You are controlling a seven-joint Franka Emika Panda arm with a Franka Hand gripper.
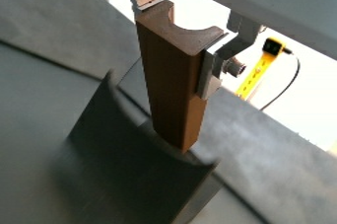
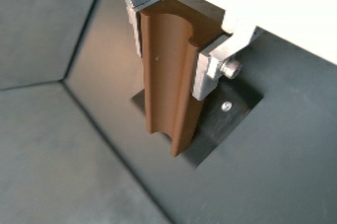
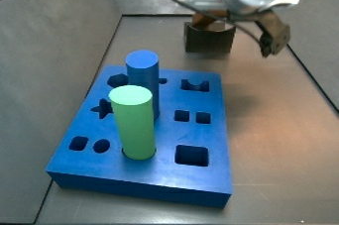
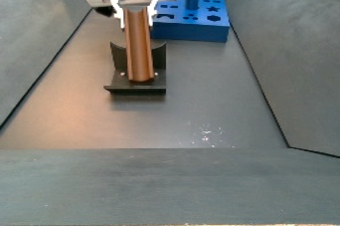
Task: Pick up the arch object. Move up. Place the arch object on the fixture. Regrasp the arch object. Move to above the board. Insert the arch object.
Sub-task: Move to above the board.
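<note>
While tilted on the fixture [image 4: 137,83], the arch object [image 4: 138,43] sits in the gripper [image 4: 134,7].

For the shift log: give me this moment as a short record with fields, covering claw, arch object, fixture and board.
claw: over the fixture, silver fingers closed on the arch object
arch object: tilted, lower end at the fixture's base plate
fixture: on the dark floor, apart from the board
board: blue, holds a green cylinder and a blue cylinder
insertion: not yet done
</note>
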